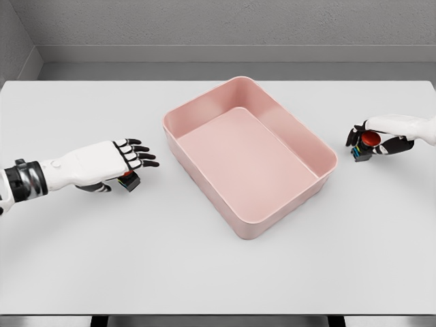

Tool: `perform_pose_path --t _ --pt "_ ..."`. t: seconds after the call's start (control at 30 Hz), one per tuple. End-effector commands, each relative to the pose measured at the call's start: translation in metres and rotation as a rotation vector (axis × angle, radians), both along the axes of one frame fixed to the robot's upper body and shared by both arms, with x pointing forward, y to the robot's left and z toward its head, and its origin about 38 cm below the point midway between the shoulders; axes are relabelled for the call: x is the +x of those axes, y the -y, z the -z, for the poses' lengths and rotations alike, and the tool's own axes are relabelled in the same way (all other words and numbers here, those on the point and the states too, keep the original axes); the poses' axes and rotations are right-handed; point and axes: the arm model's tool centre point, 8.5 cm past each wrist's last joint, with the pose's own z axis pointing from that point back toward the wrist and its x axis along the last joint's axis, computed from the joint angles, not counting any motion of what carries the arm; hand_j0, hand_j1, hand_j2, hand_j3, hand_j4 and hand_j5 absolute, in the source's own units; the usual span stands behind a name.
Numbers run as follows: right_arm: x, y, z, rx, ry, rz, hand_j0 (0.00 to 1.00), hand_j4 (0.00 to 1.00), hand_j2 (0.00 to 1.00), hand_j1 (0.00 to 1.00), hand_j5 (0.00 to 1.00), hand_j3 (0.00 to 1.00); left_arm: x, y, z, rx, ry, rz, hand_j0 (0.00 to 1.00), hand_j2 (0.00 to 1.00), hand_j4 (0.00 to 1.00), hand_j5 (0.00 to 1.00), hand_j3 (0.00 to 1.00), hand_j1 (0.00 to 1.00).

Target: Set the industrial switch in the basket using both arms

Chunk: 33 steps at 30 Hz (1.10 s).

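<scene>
Right robot hand [373,138] clenched around 1 switch [368,141] beside pink basket [325,151], nothing inside.

A wide white table [218,272] fills nearly the whole view, its top smooth, matte and evenly lit. The shadows on it are faint and soft-edged (no lamp or window shows anywhere). Its near edge runs along the bottom of the picture, where a thin grey lip shows, with dark supports [99,321] just below it on the left and right. Behind the far edge of the table rises a grey back wall [231,24] with a fine, rough texture. A paler grey band [231,54] runs across its foot. At the upper left a second grey wall [15,37] meets the back wall in a corner.
</scene>
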Motion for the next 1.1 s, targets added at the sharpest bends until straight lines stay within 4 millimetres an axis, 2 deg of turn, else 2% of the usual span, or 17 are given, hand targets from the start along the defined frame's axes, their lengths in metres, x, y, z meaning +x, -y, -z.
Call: perform_pose_path --t 0.0,0.13,0.27,0.37,0.43,0.77,0.9,1.07 --pt "0.001 0.000 0.000 0.001 0.000 0.003 0.52 0.52 0.52 0.52 0.52 0.52 0.000 0.001 0.000 -0.006 -0.002 -0.001 1.00 1.00 1.00 1.00 1.00 1.00" --pt "0.001 0.000 -0.002 0.002 0.005 0.000 0.51 0.51 0.51 0.51 0.51 0.51 0.000 0.000 -0.001 -0.009 -0.001 -0.003 0.97 0.97 0.97 0.97 0.97 0.97" --pt "0.003 -0.003 -0.013 0.010 0.024 -0.034 0.51 0.51 0.51 0.51 0.51 0.51 0.000 -0.001 -0.001 -0.013 -0.004 -0.005 0.71 0.71 0.71 0.71 0.71 0.71" --pt "0.003 -0.002 -0.021 0.008 0.030 -0.042 0.51 0.51 0.51 0.51 0.51 0.51 0.001 -0.003 0.001 -0.012 -0.009 -0.014 0.61 0.61 0.61 0.61 0.61 0.61" --pt "0.004 -0.004 -0.025 0.013 0.034 -0.067 0.51 0.51 0.51 0.51 0.51 0.51 0.001 -0.003 0.000 -0.012 -0.007 -0.013 0.61 0.61 0.61 0.61 0.61 0.61" --pt "0.007 -0.014 -0.044 0.013 0.060 -0.119 0.50 0.50 0.50 0.50 0.50 0.50 0.000 -0.004 -0.004 -0.035 -0.011 -0.015 0.44 0.44 0.44 0.44 0.44 0.44" --pt "0.008 -0.020 -0.049 0.019 0.068 -0.137 0.50 0.50 0.50 0.50 0.50 0.50 -0.003 0.007 -0.023 -0.071 0.021 0.026 0.43 0.43 0.43 0.43 0.43 0.43" --pt "0.008 -0.029 -0.059 0.023 0.079 -0.178 0.50 0.50 0.50 0.50 0.50 0.50 0.002 0.011 -0.055 -0.082 0.085 0.056 0.43 0.43 0.43 0.43 0.43 0.43"
